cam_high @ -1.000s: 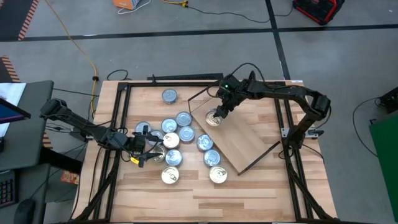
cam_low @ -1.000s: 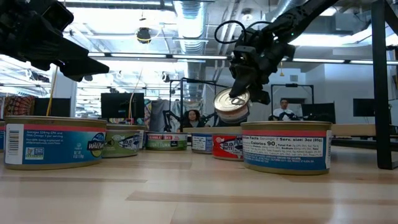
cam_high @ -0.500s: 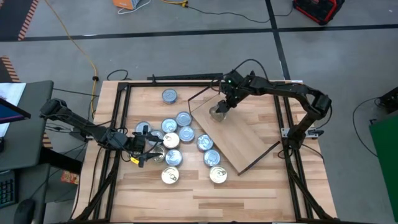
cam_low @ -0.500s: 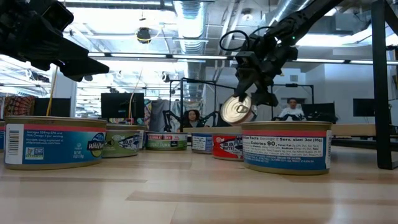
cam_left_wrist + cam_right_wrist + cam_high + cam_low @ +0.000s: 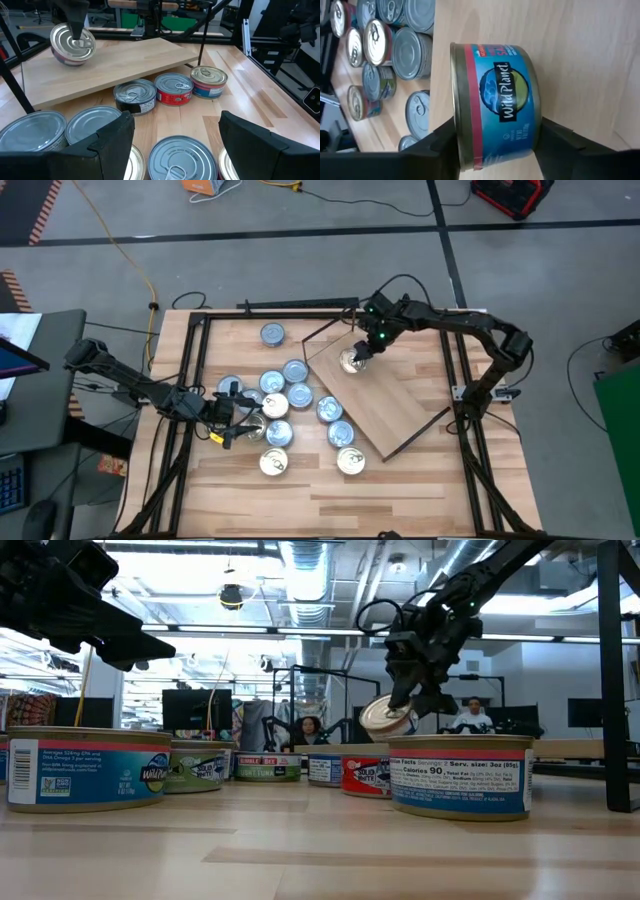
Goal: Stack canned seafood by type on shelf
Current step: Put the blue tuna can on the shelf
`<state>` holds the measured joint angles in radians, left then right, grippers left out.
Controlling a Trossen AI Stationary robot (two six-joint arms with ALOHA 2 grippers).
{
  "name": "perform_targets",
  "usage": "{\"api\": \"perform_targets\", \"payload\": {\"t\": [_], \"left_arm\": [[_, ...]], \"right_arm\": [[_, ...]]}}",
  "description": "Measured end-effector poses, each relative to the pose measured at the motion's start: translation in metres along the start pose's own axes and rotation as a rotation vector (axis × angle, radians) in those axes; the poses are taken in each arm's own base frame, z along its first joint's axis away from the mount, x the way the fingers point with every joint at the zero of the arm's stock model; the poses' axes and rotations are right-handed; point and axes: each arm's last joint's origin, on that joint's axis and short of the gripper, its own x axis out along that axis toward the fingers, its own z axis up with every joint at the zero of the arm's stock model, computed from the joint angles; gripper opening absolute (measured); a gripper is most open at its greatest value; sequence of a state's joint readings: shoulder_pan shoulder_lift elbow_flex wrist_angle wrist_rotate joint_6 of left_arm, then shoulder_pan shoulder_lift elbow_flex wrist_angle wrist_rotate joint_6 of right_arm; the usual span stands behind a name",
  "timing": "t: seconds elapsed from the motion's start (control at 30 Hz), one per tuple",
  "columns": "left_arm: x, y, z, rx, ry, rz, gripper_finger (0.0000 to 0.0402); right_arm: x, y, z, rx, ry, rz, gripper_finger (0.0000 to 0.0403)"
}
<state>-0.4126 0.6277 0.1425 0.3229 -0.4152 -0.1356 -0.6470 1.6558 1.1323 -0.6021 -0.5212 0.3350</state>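
Right hand point(image 5: 359, 355), closed on a blue-labelled tin point(image 5: 495, 105), has lowered it tilted onto the shelf's point(image 5: 400, 410) far-left corner; placement imminent; left hand point(image 5: 232, 420) waits open over desk tins

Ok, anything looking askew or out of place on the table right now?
Yes: the can in the right gripper is tilted, lid facing sideways, over the shelf. The shelf itself lies skewed to the table edges. The left gripper waits open by the loose cans.

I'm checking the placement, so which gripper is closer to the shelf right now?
Right. The right gripper holds a blue-labelled tin over the shelf. The left gripper waits among the loose tins, off to the side.
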Motion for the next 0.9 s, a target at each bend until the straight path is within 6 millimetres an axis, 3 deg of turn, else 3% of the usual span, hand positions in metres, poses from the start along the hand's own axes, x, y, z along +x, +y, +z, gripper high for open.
{"api": "perform_targets", "payload": {"t": [0.17, 0.43, 0.9], "left_arm": [[0.0000, 0.0000, 0.0001, 0.000, 0.000, 0.000, 0.0279], [0.0000, 0.0000, 0.0000, 0.004, 0.000, 0.000, 0.0279], [0.0000, 0.0000, -0.0002, 0.005, 0.002, 0.000, 0.0279]], "right_arm": [[-0.0029, -0.0047, 0.0002, 0.020, 0.011, 0.016, 0.0217], [-0.0047, -0.0088, -0.0025, 0.053, 0.043, 0.012, 0.0314], [-0.0042, -0.0085, -0.0024, 0.057, 0.040, 0.005, 0.0311]]}}
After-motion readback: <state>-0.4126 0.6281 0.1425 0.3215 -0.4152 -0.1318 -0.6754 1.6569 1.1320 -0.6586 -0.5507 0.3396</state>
